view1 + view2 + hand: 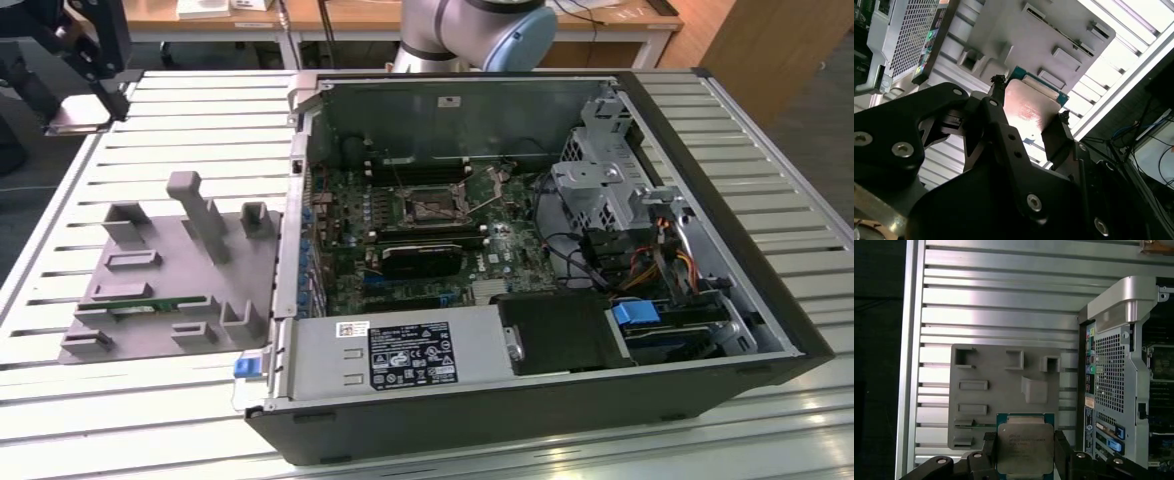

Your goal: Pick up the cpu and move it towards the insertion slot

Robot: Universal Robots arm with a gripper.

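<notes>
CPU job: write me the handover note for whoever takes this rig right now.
End effector: shut on the cpu, fingers on two opposite edges.
Cpu: seen against the grey tray, outside the computer case; held well above the table.
Insertion slot: on the board inside the case, dark centre showing.
Done: grasp. Left: the move to the slot.
</notes>
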